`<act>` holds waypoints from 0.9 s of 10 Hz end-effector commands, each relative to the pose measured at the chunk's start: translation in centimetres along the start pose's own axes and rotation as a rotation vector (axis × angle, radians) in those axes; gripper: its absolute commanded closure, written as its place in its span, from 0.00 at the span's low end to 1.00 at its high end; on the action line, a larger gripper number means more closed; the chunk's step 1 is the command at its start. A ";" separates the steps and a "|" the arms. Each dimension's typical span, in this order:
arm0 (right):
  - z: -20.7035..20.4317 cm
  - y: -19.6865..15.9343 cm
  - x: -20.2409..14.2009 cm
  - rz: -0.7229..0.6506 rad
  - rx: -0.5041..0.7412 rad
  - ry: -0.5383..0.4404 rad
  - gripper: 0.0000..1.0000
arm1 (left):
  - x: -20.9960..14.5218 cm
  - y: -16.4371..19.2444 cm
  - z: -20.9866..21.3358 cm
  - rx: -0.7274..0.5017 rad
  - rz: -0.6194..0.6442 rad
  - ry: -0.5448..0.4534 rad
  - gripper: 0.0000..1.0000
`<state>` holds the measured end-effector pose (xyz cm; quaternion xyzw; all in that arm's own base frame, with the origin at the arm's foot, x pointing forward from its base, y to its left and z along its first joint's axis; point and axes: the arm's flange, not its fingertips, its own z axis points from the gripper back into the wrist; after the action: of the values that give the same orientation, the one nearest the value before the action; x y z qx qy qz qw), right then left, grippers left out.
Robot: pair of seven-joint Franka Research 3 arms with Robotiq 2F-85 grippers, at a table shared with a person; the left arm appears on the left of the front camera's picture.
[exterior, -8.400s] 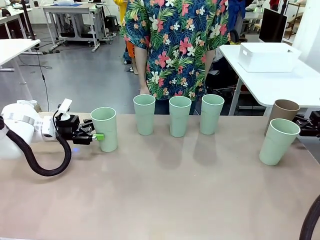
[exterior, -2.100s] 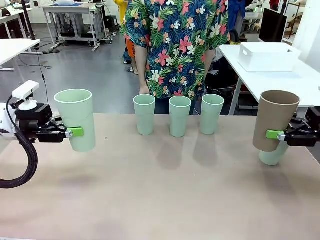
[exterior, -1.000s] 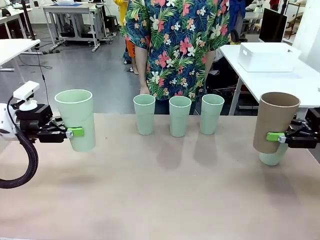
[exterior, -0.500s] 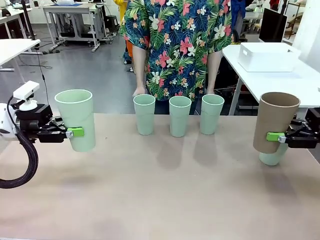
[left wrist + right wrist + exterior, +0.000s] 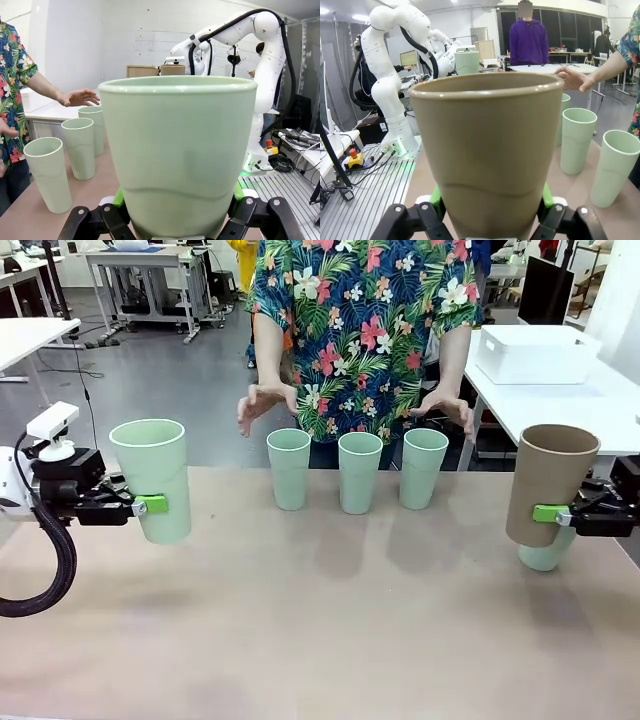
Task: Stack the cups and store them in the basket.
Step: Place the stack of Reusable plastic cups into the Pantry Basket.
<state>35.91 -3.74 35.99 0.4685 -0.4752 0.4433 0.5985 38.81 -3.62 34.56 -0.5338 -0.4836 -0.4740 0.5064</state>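
- At left, left gripper clamps a mint cup upright off the table, ready for nesting.
- Right gripper grips tan cup by a standing cup, likely to stack.
- Person's hands hover over three middle cups; basket waits on side table.

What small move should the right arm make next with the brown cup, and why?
Probably lower the brown cup, held off the table by the right gripper, into the mint cup that stands partly hidden behind it, after lining them up. That cup is the nearest, and the person's hands hover over the three middle cups, so I would keep away from there.
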 end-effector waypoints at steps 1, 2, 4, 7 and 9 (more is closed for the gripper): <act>0.0 -0.2 0.2 0.002 -0.016 -0.008 0.16 | 0.2 -0.1 -0.1 -0.004 -0.005 -0.002 0.15; 0.0 -0.2 0.2 0.002 -0.016 -0.008 0.16 | 0.2 -0.1 -0.1 -0.004 -0.005 -0.002 0.15; 0.0 -0.2 0.2 0.002 -0.016 -0.008 0.16 | 0.2 -0.1 -0.1 -0.004 -0.005 -0.002 0.15; 0.0 -0.2 0.2 0.002 -0.016 -0.008 0.16 | 0.2 -0.1 -0.1 -0.004 -0.005 -0.002 0.15; 0.0 -0.2 0.2 0.002 -0.016 -0.008 0.16 | 0.2 -0.1 -0.1 -0.004 -0.005 -0.002 0.15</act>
<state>35.91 -3.74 35.99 0.4685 -0.4752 0.4433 0.5985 38.81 -3.62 34.56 -0.5338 -0.4836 -0.4740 0.5064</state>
